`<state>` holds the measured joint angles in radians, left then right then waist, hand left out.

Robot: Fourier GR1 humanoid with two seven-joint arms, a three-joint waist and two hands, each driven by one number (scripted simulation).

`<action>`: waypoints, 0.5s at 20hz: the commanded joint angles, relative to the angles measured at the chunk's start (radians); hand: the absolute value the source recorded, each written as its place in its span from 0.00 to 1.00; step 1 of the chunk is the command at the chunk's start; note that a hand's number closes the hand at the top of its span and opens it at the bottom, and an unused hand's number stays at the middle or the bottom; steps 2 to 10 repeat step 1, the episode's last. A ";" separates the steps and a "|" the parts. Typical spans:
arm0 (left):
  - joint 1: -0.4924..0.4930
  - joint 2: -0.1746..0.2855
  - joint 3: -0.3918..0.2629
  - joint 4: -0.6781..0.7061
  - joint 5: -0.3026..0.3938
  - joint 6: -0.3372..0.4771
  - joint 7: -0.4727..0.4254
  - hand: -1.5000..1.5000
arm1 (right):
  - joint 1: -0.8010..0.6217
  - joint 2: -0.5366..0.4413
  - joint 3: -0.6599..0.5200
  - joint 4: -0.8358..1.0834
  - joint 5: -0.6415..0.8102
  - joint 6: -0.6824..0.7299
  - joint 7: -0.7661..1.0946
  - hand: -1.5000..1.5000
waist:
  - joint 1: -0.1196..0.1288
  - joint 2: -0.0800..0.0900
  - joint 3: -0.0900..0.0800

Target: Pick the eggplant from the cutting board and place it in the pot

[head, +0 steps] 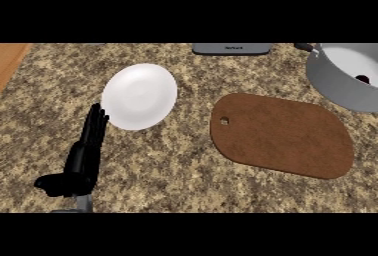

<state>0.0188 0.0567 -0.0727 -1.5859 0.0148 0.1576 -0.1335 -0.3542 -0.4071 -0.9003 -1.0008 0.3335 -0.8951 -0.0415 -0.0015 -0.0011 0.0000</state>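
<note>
Granite counter [184, 170] holds a bare cutting board [284, 135] right of the straight-fingered, empty left hand [83, 157], while a dark speck, likely the eggplant [362, 78], lies in the pot [328, 86] farther right, so the placing looks done, nothing left.

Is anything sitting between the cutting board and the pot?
Nothing visible: only counter lies between the board and the pot at the upper right. The board's top shows no eggplant. A small dark thing lies inside the pot, with too little of it showing to name.
</note>
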 commanded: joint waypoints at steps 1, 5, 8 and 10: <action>-0.016 0.002 0.030 0.009 0.009 0.007 0.013 0.50 | 0.123 0.019 0.003 -0.147 -0.039 0.008 0.049 0.00 | -0.005 -0.001 -0.001; -0.016 0.002 0.030 0.009 0.009 0.007 0.013 0.50 | 0.123 0.019 0.003 -0.147 -0.039 0.008 0.049 0.00 | -0.005 -0.001 -0.001; -0.016 0.002 0.030 0.009 0.009 0.007 0.013 0.50 | 0.123 0.019 0.003 -0.147 -0.039 0.008 0.049 0.00 | -0.005 -0.001 -0.001; -0.016 0.002 0.030 0.009 0.009 0.007 0.013 0.50 | 0.123 0.019 0.003 -0.147 -0.039 0.008 0.049 0.00 | -0.005 -0.001 -0.001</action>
